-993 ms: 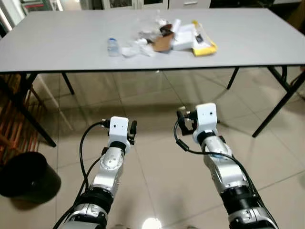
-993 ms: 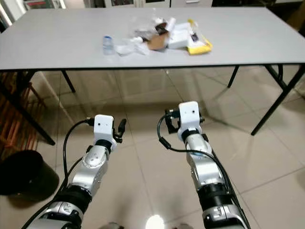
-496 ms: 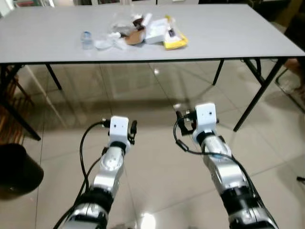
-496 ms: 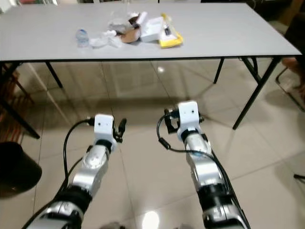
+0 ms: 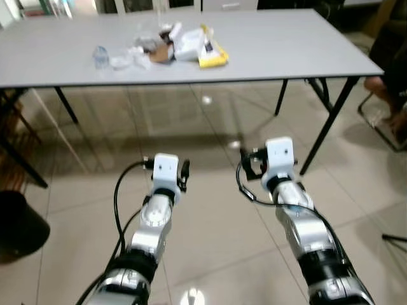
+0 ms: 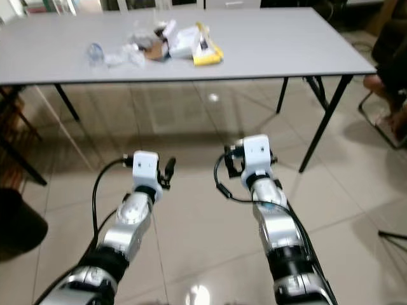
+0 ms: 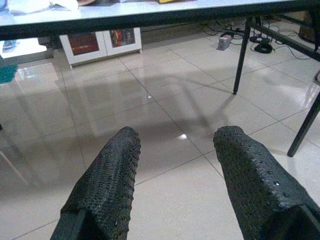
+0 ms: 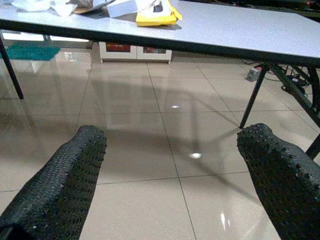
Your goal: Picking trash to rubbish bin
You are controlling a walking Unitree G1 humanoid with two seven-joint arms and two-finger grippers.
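Observation:
A heap of trash lies on the grey table (image 5: 286,44): a yellow packet (image 5: 213,57), a white box (image 5: 189,43), a brown scrap (image 5: 166,54), crumpled clear plastic (image 5: 122,60) and a small bottle (image 5: 100,56). The black rubbish bin (image 5: 19,223) stands on the floor at the far left, partly cut off. Both arms are held out at about table-top height, well short of the table. My left gripper (image 7: 177,137) is open with nothing between its fingers. My right gripper (image 8: 172,135) is open too and holds nothing; the yellow packet (image 8: 156,13) lies far ahead of it.
Black table legs (image 5: 327,117) angle down at the right and left. Part of a seated person (image 5: 388,89) and a chair leg (image 5: 378,130) are at the right edge. A low white cabinet (image 7: 100,42) stands beyond the table. Glossy tiled floor lies between me and the table.
The whole view has shifted: table, trash and bin have slid left in the picture, and a person has come into sight at the right. Both arms keep the same pose, grippers open.

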